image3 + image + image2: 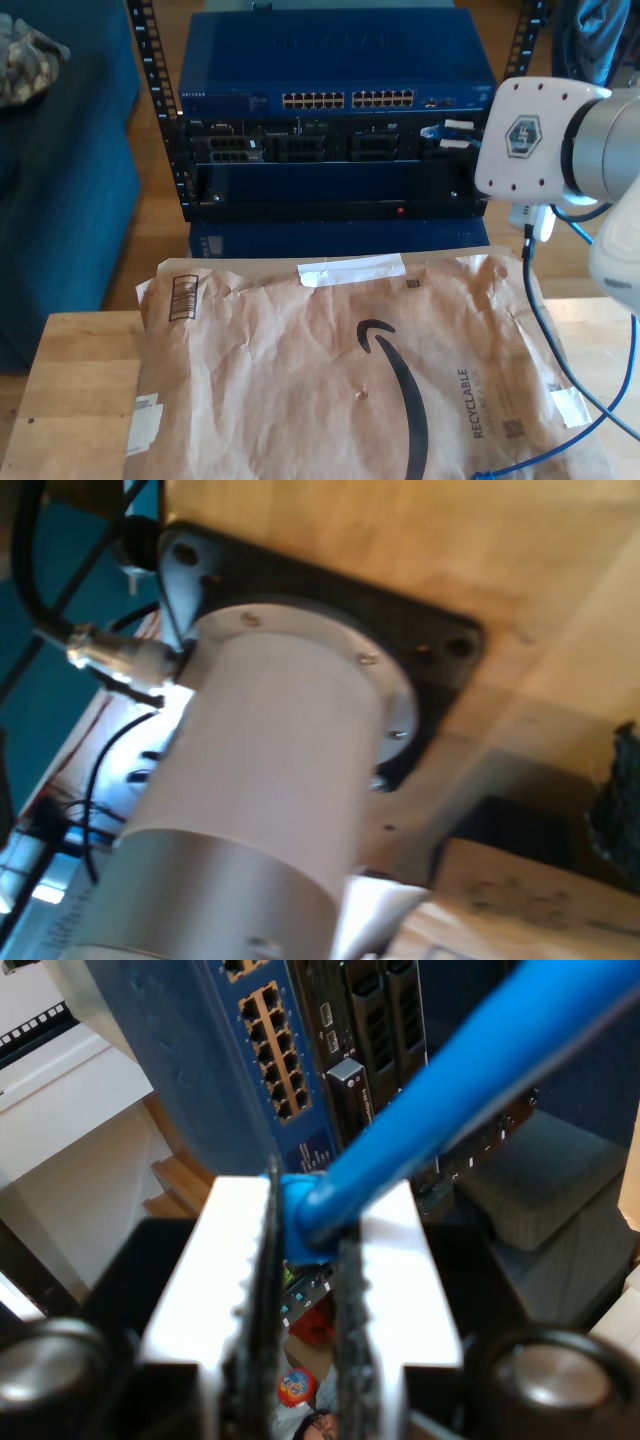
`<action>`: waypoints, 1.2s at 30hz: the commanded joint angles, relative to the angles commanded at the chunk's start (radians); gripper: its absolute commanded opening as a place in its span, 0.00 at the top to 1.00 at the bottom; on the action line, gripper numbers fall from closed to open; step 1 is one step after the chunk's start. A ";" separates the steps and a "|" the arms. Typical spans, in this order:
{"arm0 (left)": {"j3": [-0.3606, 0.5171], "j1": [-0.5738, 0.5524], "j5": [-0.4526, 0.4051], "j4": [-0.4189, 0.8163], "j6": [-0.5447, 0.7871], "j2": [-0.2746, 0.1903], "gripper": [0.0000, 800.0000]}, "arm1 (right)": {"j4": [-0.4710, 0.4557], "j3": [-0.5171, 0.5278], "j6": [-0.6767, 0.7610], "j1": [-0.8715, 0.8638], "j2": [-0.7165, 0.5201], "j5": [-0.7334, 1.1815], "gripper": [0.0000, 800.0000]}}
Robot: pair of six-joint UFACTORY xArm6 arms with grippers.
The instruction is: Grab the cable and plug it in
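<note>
My second gripper (305, 1260) has its jaws closed tight on the blue cable (440, 1090), in front of a blue network switch (265, 1045). First gripper's jaws: wide open. Exterior view: cable (535, 462) trails at lower right over brown paper (340, 370).

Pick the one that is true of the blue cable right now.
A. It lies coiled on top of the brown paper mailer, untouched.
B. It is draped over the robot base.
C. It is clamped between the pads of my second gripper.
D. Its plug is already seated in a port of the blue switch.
C. In the second wrist view the blue cable sits pinched between the pads of my second gripper, short of the blue switch.
</note>
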 joint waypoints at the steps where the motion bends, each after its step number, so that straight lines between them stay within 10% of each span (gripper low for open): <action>1: 0.029 0.000 -0.003 0.017 0.002 -0.020 0.00 | 0.000 0.009 0.000 0.000 0.000 0.000 1.00; 36: 0.354 0.181 -0.399 0.078 0.249 -0.169 0.00 | 0.000 0.066 -0.002 0.002 -0.049 -0.057 1.00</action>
